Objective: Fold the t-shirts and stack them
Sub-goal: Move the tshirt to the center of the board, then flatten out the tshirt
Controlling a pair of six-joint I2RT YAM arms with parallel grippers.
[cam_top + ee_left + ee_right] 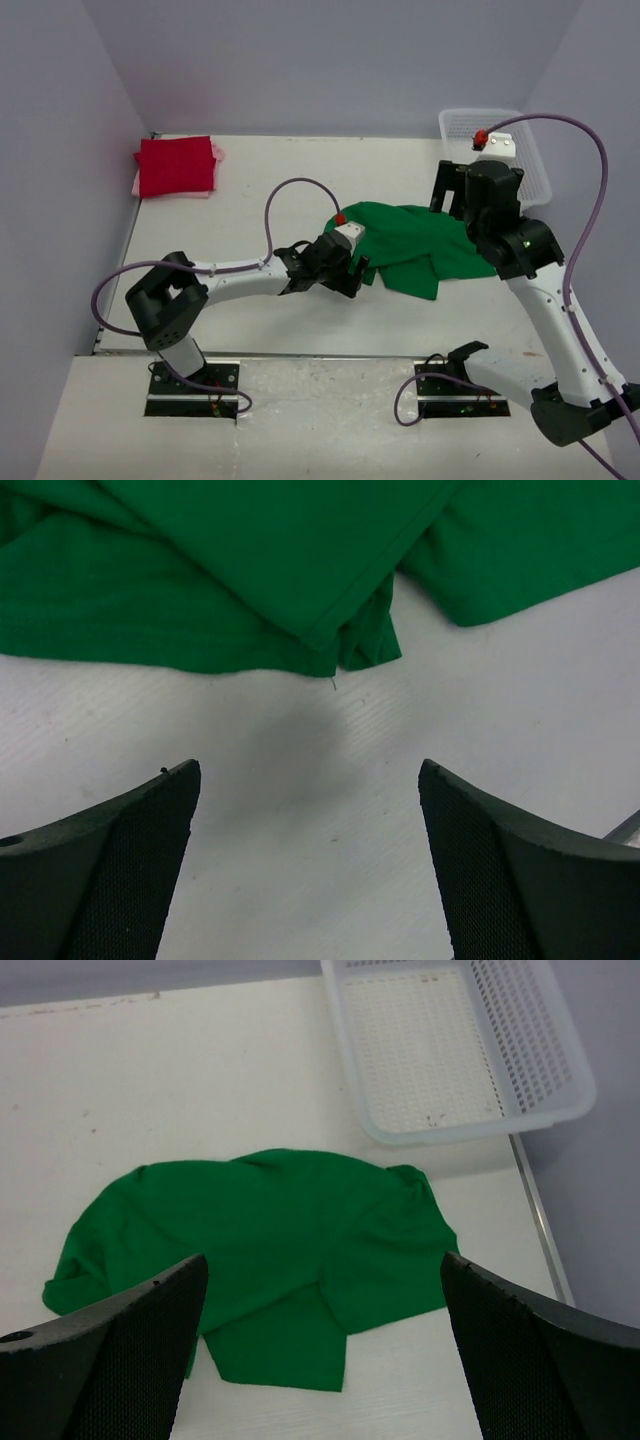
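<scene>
From above, the crumpled bright green cloth t-shirt (410,245) lies right of the white table's (250,190) middle. The left gripper (350,270) is at its left edge and the right gripper (450,195) over its far right part. A folded red t-shirt (177,166) lies far left.

Left wrist: the black fingers (140,850) are spread wide and empty, over bare table near the hem.

Right wrist: the fingers (130,1350) are wide apart, holding nothing above the shirt.

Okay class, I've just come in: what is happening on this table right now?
Two robot arms are folding t-shirts. The green t-shirt lies crumpled mid-table, held by neither: the left gripper is open beside its edge, the right gripper open above it. A red t-shirt lies folded on a pink t-shirt at the far left. The white basket is empty.
</scene>
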